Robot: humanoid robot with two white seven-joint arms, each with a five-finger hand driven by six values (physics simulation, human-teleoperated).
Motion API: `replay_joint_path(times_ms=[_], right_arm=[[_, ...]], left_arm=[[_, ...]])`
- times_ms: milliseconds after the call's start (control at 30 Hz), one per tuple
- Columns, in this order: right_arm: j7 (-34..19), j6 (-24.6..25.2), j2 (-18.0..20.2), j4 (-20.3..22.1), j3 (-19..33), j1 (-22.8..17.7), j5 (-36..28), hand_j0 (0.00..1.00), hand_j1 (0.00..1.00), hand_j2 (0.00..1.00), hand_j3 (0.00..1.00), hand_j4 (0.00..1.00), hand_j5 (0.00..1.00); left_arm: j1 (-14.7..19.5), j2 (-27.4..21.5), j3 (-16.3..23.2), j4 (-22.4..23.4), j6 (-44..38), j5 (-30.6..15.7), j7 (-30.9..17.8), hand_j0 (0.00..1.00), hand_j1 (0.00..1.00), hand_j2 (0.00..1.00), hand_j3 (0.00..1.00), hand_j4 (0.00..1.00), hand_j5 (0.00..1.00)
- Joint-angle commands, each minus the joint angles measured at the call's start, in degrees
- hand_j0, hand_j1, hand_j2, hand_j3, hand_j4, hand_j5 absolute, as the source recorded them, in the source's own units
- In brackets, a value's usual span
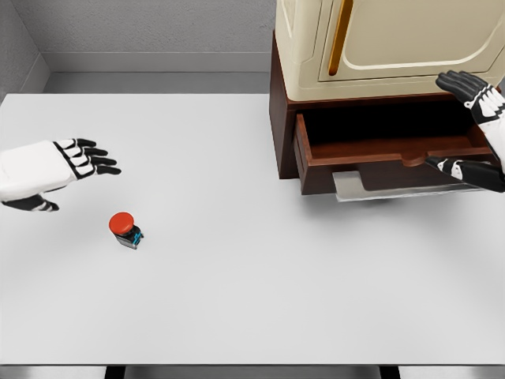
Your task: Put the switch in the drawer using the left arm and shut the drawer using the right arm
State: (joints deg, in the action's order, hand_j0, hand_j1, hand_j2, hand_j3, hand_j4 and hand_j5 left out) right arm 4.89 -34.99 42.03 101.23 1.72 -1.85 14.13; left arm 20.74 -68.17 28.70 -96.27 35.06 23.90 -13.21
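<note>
White table (237, 308) carries the red-capped switch (126, 229) at near left, standing free of both hands. Beyond it the left hand (67, 170) hovers with fingers extended and loosely spread, holding nothing. At far right the wooden drawer (387, 146) stands pulled out beneath a cream cabinet (394, 39); the right hand (477, 130), fingers spread, brackets its front corner. No legible writing.

The cream cabinet (394, 39) is cut off by the top and right edges; the right hand (481, 126) runs off the right edge, its palm unseen; the drawer (387, 146) interior lies in deep shadow; the bench (252, 316) front corners are cropped.
</note>
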Motion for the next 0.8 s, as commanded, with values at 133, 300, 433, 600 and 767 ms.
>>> replay_joint_path(times_ms=[133,300,433,600,767], right_arm=[[0.03,-0.01,0.25,0.02,0.04,-0.18,-0.33,1.0,1.0,1.0,1.0,1.0,1.0],[0.03,-0.01,0.16,0.02,-0.05,-0.18,-0.33,1.0,1.0,1.0,1.0,1.0,1.0],[0.03,-0.01,0.16,0.02,-0.05,-0.18,-0.33,1.0,1.0,1.0,1.0,1.0,1.0],[0.03,-0.01,0.25,0.02,-0.05,-0.18,-0.33,1.0,1.0,1.0,1.0,1.0,1.0],[0.03,-0.01,0.25,0.02,0.04,-0.26,-0.33,1.0,1.0,1.0,1.0,1.0,1.0]], left_arm=[[-0.09,-0.03,3.12,-0.06,-0.06,0.62,0.03,1.0,1.0,1.0,1.0,1.0,1.0],[0.0,1.9,4.08,0.12,-0.06,2.29,0.03,1.0,1.0,1.0,1.0,1.0,1.0],[0.09,2.25,4.26,0.12,-0.06,3.0,0.03,1.0,1.0,1.0,1.0,1.0,1.0],[0.35,5.32,5.14,0.65,-0.06,3.96,0.03,1.0,1.0,1.0,1.0,1.0,1.0],[0.35,5.77,5.67,0.3,-0.06,3.87,0.03,1.0,1.0,1.0,1.0,1.0,1.0]])
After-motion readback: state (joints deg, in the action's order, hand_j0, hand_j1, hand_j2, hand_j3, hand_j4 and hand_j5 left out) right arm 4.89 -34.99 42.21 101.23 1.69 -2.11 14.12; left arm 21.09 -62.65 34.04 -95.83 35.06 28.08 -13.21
